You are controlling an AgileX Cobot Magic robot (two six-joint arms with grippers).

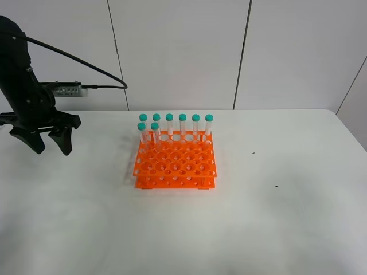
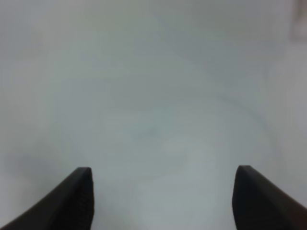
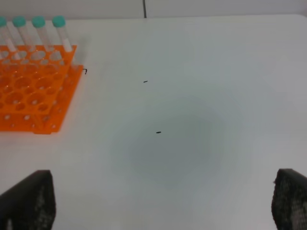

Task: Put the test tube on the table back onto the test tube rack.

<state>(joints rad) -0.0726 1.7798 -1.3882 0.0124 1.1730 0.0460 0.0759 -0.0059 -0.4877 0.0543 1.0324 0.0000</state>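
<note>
Your stock on the table [image 1: 275, 229]: one orange test tube rack [image 1: 175, 162], set near the middle, a little toward the far edge. It carries eight teal-capped tubes, all upright: six along its far row [image 1: 182, 125], two more in the next row at its left end [image 1: 148, 130]. You have no test tube lying loose on the table in any view. Your left claw [image 1: 49, 140] hangs above the table's left edge, released, nothing between its fingers. Your right claw [image 3: 163, 203] is spread wide over bare table, right of the rack, holding nothing.
</note>
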